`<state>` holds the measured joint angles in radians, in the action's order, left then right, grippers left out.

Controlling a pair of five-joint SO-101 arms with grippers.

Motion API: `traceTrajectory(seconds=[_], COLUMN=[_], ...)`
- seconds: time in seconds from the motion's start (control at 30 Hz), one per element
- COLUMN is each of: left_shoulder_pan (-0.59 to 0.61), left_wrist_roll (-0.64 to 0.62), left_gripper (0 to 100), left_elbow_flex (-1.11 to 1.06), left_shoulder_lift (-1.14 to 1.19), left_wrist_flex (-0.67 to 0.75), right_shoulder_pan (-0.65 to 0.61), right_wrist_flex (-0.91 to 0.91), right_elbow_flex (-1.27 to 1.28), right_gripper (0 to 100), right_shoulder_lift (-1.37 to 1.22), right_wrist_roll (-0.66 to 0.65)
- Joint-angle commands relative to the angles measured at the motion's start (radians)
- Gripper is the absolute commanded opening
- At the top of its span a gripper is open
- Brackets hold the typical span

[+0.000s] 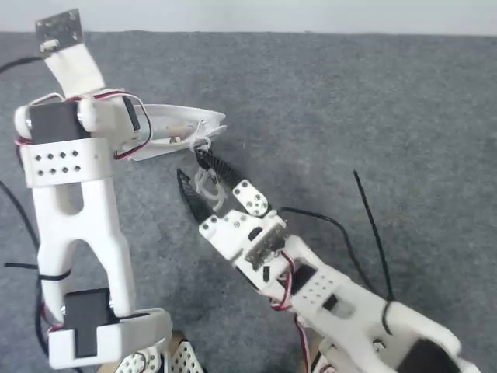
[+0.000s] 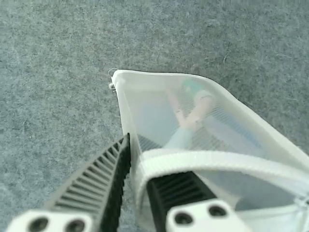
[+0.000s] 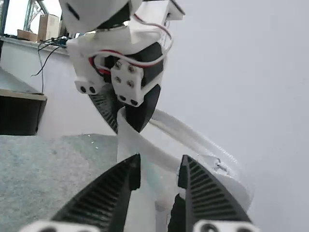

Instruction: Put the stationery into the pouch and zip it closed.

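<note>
**Pouch pinched by the left arm, stationery inside**

The left end effector is clamped on the rim of the translucent white pouch, with one finger outside the wall and the other inside. Stationery shows through the pouch's wall. The pouch is over the left part of the grey bench. The right end effector has its jaws apart, just beside the pouch's other end.
</note>
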<state>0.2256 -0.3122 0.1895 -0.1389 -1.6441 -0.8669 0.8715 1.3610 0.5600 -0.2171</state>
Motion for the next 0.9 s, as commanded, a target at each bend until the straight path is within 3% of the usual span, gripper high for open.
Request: traceTrajectory(seconds=[0.0, 0.2, 0.4, 0.63, 0.87], left_shoulder_pan=[0.0, 0.002, 0.002, 0.003, 0.003], left_wrist_roll=[0.008, 0.008, 0.008, 0.008, 0.008], left_gripper=[1, 1, 1, 1, 1], left_elbow_flex=[-0.002, -0.002, -0.001, 0.001, -0.001], left_shoulder_lift=[-0.023, -0.023, -0.023, -0.023, -0.023], left_wrist_flex=[0.028, 0.028, 0.028, 0.041, 0.041], right_shoulder_pan=[-0.016, 0.004, 0.062, 0.082, 0.084], right_wrist_flex=[-0.205, -0.486, -0.599, -0.575, -0.314], right_elbow_flex=[0.012, 0.037, -0.049, -0.169, -0.192], right_gripper=[16.7, 17.7, 17.7, 17.4, 17.3], right_shoulder_lift=[0.17, 0.348, 0.338, 0.137, -0.047], right_wrist_roll=[-0.003, 0.152, 0.262, 0.296, 0.264])
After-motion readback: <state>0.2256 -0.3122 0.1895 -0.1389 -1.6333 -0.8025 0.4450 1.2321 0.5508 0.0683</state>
